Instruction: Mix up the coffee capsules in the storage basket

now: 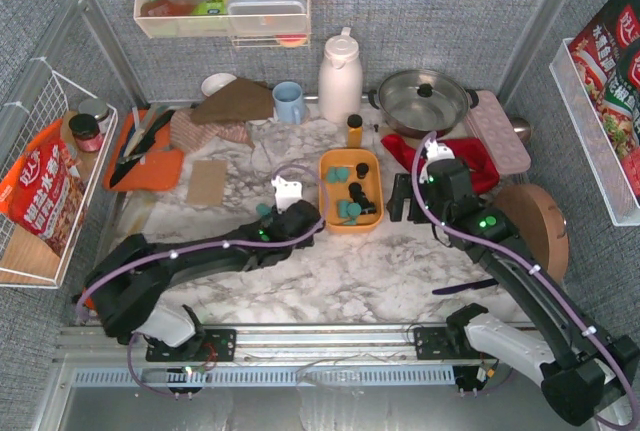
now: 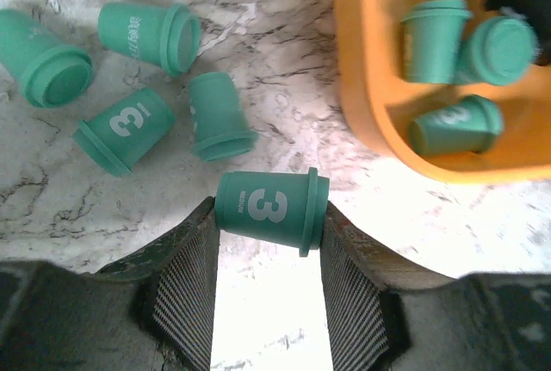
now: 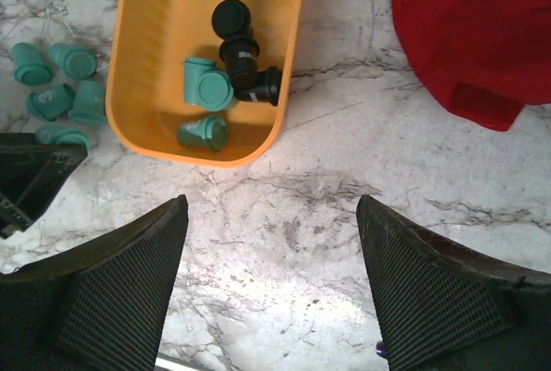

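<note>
Left hand [image 2: 269,216] is engaged with one pod outside the basket, so the task is judged partway through, not finished.

Status, by item:
1. Surface [image 1: 350,281]: marbled. It carries the basket and the stray pods.
2. Storage basket [image 1: 326,191]: orange, at the centre of the surface, between the two hands. It holds coffee capsules [image 3: 207,84] of both colours, several teal and several black, some upright, some on their sides, and jumbled together. That share of the mixing appears done.
3. Loose capsules [image 2: 129,130]: four teal pods lie on the surface at 8 o'clock of the basket, near its wall but outside it. No black pod shows outside. By judgement, these are what is left to go in.

Hands:
- Left hand: at 8 o'clock of the basket. The fingers are roughly half closed, one pad at each end of a fifth teal pod, the held capsule [image 2: 271,210], which lies on its side and is marked "3". Both pads appear to touch it. The pod seems to be off the surface, already being lifted.
- Right hand [image 3: 269,207]: at 3 o'clock of the basket in the overhead view. Its fingers stand wide apart, holding and touching nothing, with bare surface showing between them.
</note>
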Motion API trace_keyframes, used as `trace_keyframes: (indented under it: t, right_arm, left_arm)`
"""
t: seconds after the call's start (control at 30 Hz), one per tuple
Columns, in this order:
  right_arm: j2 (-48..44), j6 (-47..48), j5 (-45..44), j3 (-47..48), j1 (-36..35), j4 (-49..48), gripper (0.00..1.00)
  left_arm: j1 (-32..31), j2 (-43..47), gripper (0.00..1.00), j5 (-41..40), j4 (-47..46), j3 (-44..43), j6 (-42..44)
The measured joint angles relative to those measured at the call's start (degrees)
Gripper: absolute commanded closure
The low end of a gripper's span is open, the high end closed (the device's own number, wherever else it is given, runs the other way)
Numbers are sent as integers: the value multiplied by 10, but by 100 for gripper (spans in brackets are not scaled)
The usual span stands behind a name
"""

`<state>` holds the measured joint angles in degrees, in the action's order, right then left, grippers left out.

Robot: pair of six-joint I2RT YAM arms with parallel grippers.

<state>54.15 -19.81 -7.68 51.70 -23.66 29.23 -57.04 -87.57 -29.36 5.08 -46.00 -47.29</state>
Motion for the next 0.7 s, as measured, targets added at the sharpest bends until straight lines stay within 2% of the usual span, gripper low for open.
trace_keyframes:
  t: [0.27,0.43,0.7]
  right_arm:
    - [22,11,64,16,-24,9,16]
    - [45,11,80,39,-69,12,18]
    - [79,-9,98,72,-153,-4,25]
  left_arm:
    - [1,172,78,93,-103,108,117]
    - [1,222,78,156,-176,146,203]
    - [1,308,79,255,-337,261,357]
